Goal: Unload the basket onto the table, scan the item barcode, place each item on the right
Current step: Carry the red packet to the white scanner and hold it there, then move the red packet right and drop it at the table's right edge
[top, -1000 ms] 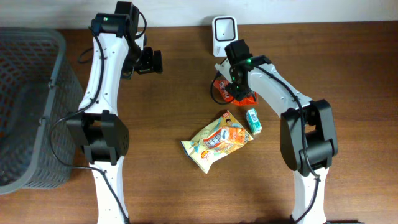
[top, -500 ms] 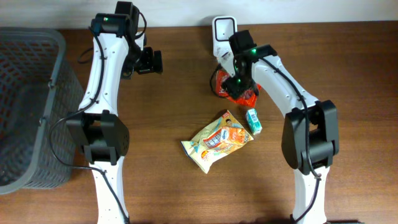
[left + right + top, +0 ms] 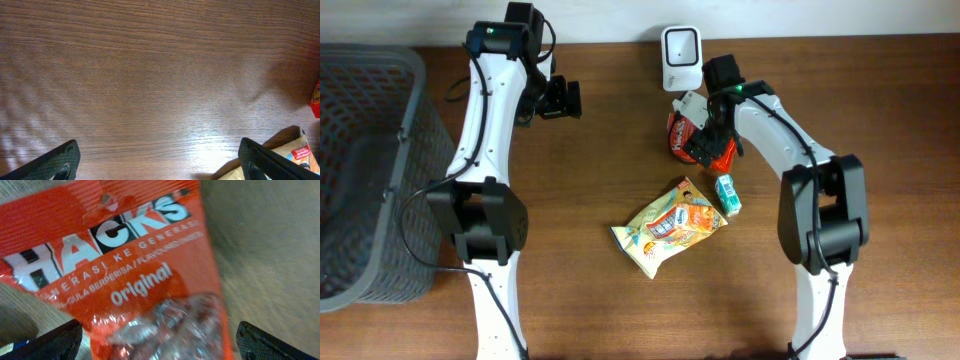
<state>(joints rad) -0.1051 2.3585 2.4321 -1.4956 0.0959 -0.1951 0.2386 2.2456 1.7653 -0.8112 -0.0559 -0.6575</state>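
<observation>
Right end effector [image 3: 160,342] – fully open, fingers spread wide on either side of the red Hacks candy bag [image 3: 125,275], with no grip on it. In the overhead view the bag sits under this end effector, just in front of the white barcode scanner [image 3: 680,50] at the far edge of the wooden surface [image 3: 600,300]. Its printed face is turned towards the wrist camera. Left end effector [image 3: 160,165] – fully open, holding nothing, over bare wood. A green carton [image 3: 726,194] and a yellow snack bag [image 3: 670,225] lie nearer the front. A grey basket [image 3: 410,80] stands at the left.
</observation>
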